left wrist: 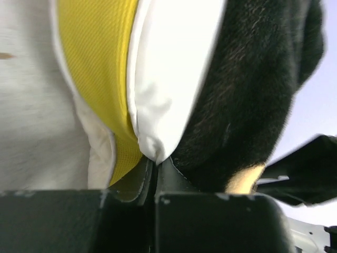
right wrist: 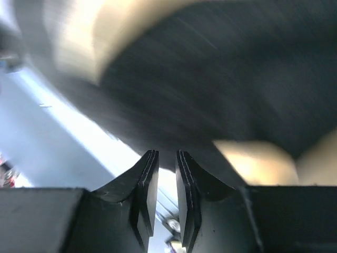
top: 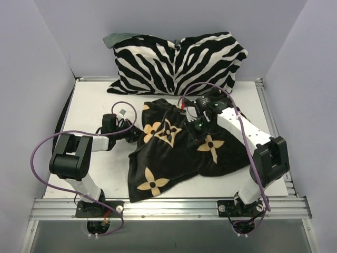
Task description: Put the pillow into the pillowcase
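The black pillowcase (top: pixel 181 150) with tan flower motifs lies rumpled mid-table, bulging over the pillow, which is hidden in the top view. The left wrist view shows the pillow's (left wrist: pixel 102 79) yellow edge band and cream face beside the pillowcase's (left wrist: pixel 247 95) black velvet. A white fabric fold lies between them, and it looks like the case's inner side. My left gripper (top: pixel 137 133) is at the case's left edge, shut (left wrist: pixel 156 162) on the tip of that fold. My right gripper (top: pixel 199 128) hovers over the case's top. Its jaws (right wrist: pixel 166 154) stand a narrow gap apart with nothing between them, the blurred pillowcase (right wrist: pixel 210 79) just beyond.
A large zebra-striped cushion (top: pixel 179 60) leans against the back wall, just behind the pillowcase. The white table (top: pixel 95 105) has walls on the left, right and back. An aluminium rail (top: pixel 168 205) runs along the near edge. Purple cables (top: pixel 45 145) loop off both arms.
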{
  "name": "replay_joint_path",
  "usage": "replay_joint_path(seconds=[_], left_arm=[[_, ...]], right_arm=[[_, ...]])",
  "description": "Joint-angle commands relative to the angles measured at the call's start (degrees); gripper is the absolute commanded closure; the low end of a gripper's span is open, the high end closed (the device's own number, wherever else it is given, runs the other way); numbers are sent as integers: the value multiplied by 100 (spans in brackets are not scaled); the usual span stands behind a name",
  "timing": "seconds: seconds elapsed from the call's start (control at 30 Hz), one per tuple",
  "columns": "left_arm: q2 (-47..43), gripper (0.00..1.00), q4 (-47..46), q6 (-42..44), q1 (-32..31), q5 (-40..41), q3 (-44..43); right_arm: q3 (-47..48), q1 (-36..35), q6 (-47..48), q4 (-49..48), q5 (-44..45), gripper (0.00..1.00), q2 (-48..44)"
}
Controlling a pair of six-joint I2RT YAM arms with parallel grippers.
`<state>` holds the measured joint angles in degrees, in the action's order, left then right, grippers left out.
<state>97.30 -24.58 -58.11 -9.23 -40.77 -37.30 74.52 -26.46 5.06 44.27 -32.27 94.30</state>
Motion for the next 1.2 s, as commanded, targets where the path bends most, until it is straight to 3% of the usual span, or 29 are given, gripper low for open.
replay_joint_path(seconds=[0.0, 0.13, 0.2, 0.3, 0.33, 0.4, 0.47, 0.67, 0.87, 1.07, 1.17], left_arm=[[18, 100, -407, -297, -280, -89, -243], [-70, 100, -460, -359, -307, -36, -138], [-140, 100, -460, -333, -290, -36, -85], [-246, 100, -460, -263, -211, -71, -15], [-264, 100, -451, -245, -184, -71, 3], [-264, 100, -451, -227, -114, -71, 65], [-264, 100, -451, -210, -70, -71, 100], [-176, 100, -451, -192, -43, -106, 47], [-53, 100, -451, -175, -43, -132, -32], [-53, 100, -425, -183, -70, -150, -58], [-27, 100, -416, -175, -70, -159, -93]], right_arm=[[623, -105, 127, 318, -1036, 79, -9], [1019, -35, 250, 503, -921, 100, 518], [1204, -61, 232, 730, -782, 100, 641], [1197, 280, 250, 943, -220, 79, 546], [927, 386, 232, 978, -35, 59, 267], [618, 771, 302, 1100, 466, 50, -164], [319, 949, 442, 1276, 1087, 50, -411], [-455, 1108, 821, 1479, 2075, 57, -1220], [-1132, 1099, 663, 1067, 2225, 59, -923], [-1037, 977, 567, 803, 1637, 76, -545], [-834, 801, 558, 811, 1496, 90, -509]])
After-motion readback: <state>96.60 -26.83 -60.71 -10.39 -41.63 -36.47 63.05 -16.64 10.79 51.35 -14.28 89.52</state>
